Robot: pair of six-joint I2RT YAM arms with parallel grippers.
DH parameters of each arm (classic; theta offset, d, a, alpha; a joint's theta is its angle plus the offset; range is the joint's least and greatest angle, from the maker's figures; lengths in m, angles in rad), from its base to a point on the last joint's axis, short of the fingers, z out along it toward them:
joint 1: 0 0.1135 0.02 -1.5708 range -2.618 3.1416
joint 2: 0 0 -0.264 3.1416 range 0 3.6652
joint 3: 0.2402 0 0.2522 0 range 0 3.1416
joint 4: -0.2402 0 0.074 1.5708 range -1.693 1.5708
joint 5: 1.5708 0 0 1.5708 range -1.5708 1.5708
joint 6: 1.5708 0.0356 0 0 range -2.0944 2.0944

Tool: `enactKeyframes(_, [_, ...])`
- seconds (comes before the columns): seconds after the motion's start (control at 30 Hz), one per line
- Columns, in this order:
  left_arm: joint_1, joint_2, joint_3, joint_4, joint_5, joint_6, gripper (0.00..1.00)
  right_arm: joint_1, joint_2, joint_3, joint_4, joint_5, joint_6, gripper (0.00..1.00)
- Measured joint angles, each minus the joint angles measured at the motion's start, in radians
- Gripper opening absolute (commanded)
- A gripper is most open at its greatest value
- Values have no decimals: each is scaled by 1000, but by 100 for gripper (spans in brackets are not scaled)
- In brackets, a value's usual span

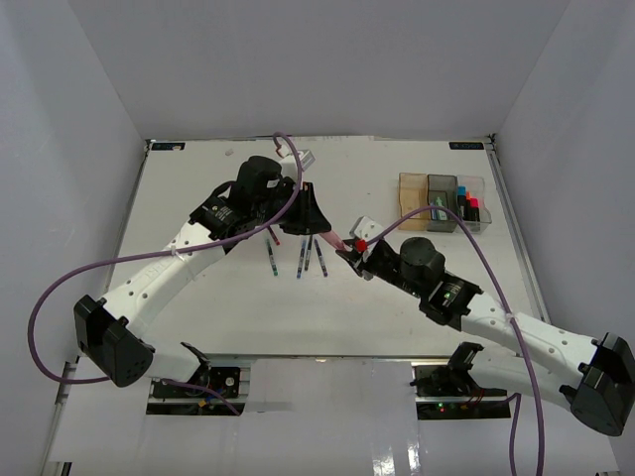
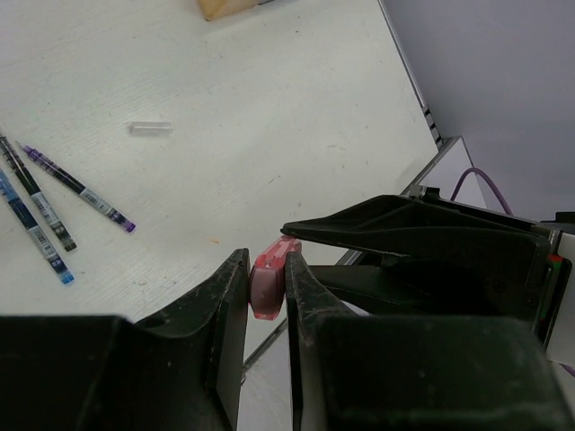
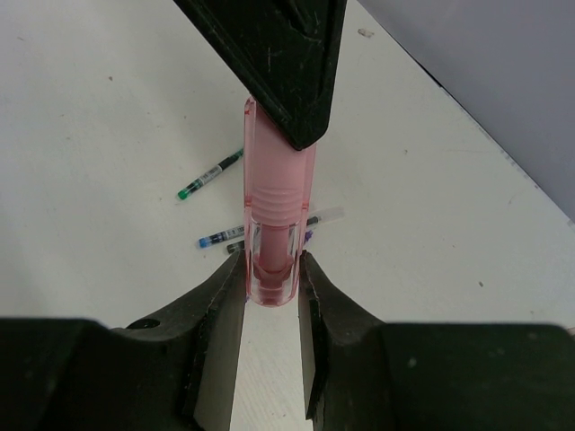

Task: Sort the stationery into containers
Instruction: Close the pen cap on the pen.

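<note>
- The left gripper [image 2: 267, 277] is clamped on one end of a pink marker [image 3: 278, 193]. Its own camera shows only a short pink stub between the fingers, and the rest is hidden behind them.
- The right gripper [image 3: 272, 274] pinches the other end of the same marker, its fingers pressed against both sides of the translucent barrel. The marker runs straight out ahead of it and vanishes under the dark tip of the left gripper.
- From overhead the two grippers meet nearly tip to tip above the table [image 1: 298, 317]. The marker is a thin pink sliver between them, too small to tell which end is the cap.
- Five thin pens [image 1: 304, 258] lie loose on the table just to the near side of the left gripper, touching neither gripper. The wrist cameras catch only some of them, one cut off by the frame edge.
- Three bins [image 1: 442, 190] stand in a row beyond the right gripper and to its right, well apart from it. Bright caps stick up from the clear end bin. What the other two hold is too small to make out.
- A small clear piece [image 2: 149, 128] lies on the table ahead of the left gripper. I cannot tell what it is.
</note>
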Motion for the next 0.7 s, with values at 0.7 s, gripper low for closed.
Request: enactKeyframes(0.7, [14, -21, -116, 124, 30, -42, 35, 0, 69, 99, -85, -10, -26, 19])
